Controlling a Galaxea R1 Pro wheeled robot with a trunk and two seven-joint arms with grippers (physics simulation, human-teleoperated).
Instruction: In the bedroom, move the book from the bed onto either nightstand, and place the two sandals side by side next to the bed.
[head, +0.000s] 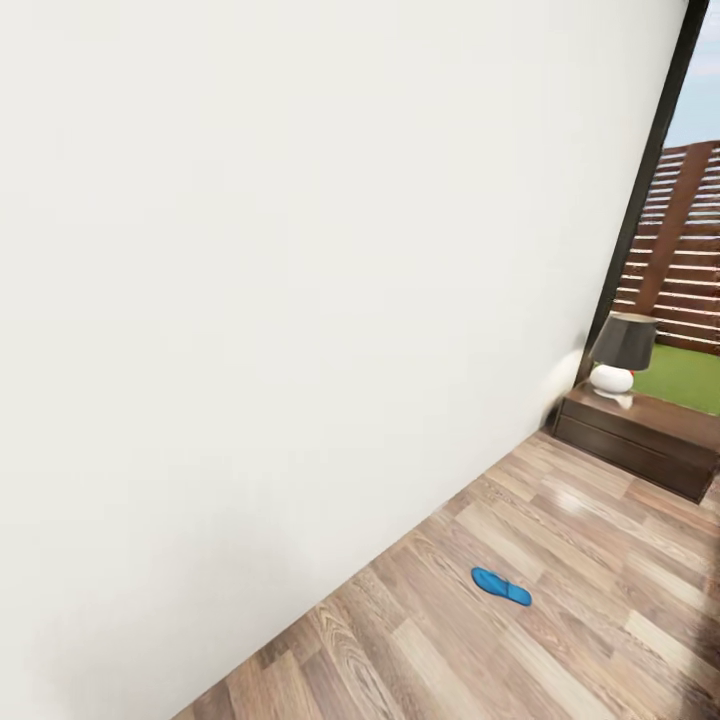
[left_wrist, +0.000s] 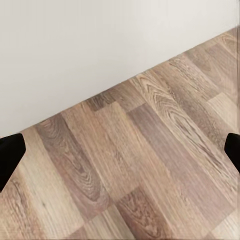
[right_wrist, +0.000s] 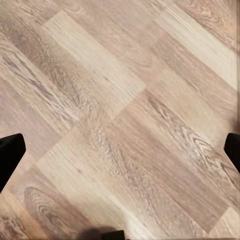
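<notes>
One bright blue sandal (head: 501, 587) lies flat on the wood-plank floor, a short way out from the white wall, in the lower right of the head view. The book and the bed are out of view. In the left wrist view my left gripper (left_wrist: 120, 155) is open, its black fingertips (left_wrist: 10, 156) far apart over bare floor beside the wall's foot. In the right wrist view my right gripper (right_wrist: 120, 155) is also open, its black fingertips (right_wrist: 10, 155) spread wide above floor planks, with nothing between them.
A plain white wall (head: 300, 300) takes up most of the head view. At the far right a low dark-brown cabinet (head: 640, 440) carries a white lamp with a dark shade (head: 620, 355), beside a tall dark-framed window (head: 650, 170). I cannot tell whether the cabinet is a nightstand.
</notes>
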